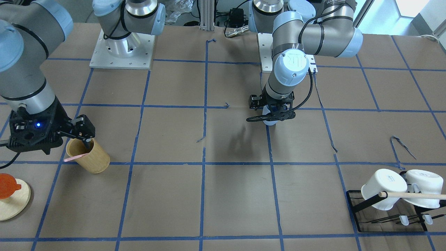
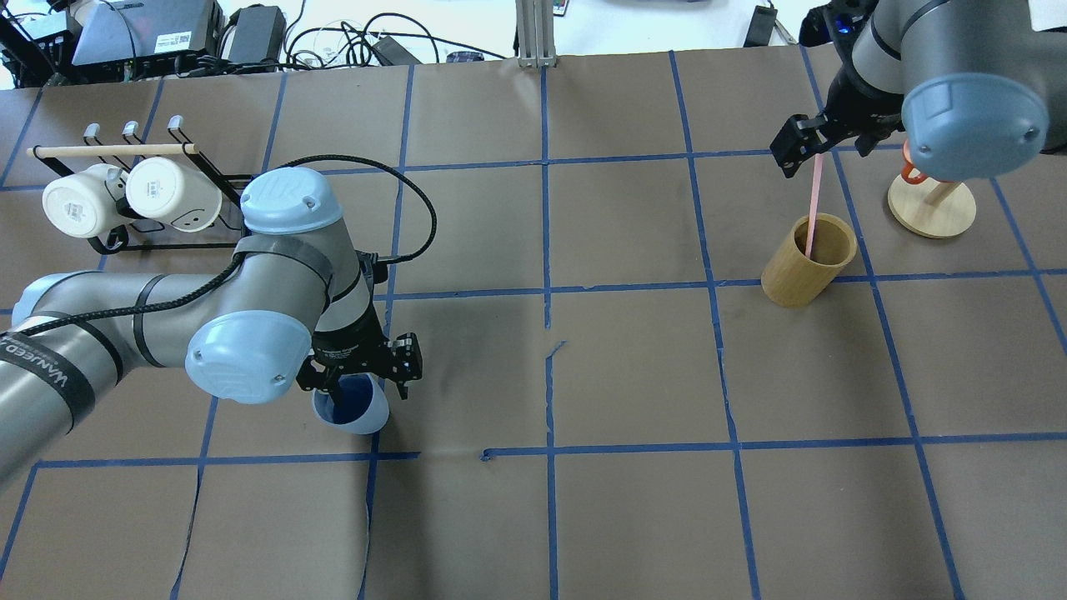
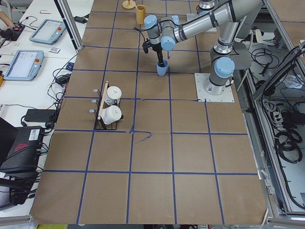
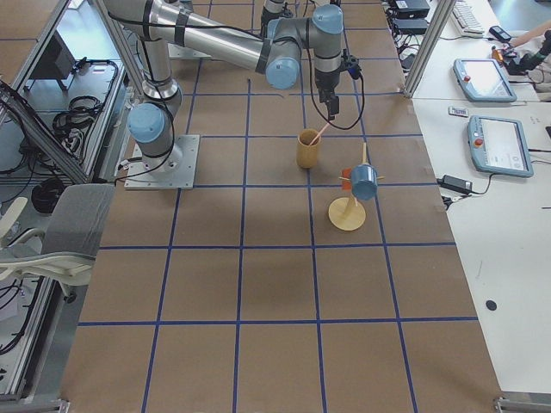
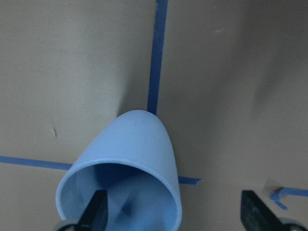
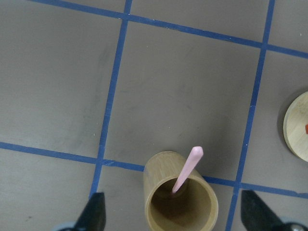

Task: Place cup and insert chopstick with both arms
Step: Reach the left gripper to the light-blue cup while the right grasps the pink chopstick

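Brown paper marked into squares by blue tape covers the table (image 2: 633, 517).

On the robot's left side, a blue cup (image 2: 354, 410) sits where two tape lines meet. It seems to rest on its base with the mouth up, though the arm hides much of it in the outside views. The left gripper (image 2: 367, 383) hangs right over it with its jaws spread wide. The wrist camera shows one finger (image 5: 97, 211) down inside the cup's mouth and the other well outside the wall. Nothing is pinched between them.

On the robot's right side, a bamboo holder (image 2: 802, 271) stands upright beside a tape line. A pink chopstick (image 2: 814, 200) stands in it, with its lower end at the bottom of the holder and its upper end leaning out past the rim. The right gripper (image 2: 824, 148) hovers above the holder, also wide open. Its wrist camera shows the chopstick's tip free in the gap between the two fingers, touching neither.

Just beyond the holder is a round wooden stand (image 2: 932, 208) carrying an orange piece (image 1: 7, 184). At the table's far left corner, a black rack (image 2: 108, 242) holds two white mugs (image 2: 125, 196) upside down under a wooden rod (image 2: 108, 150).
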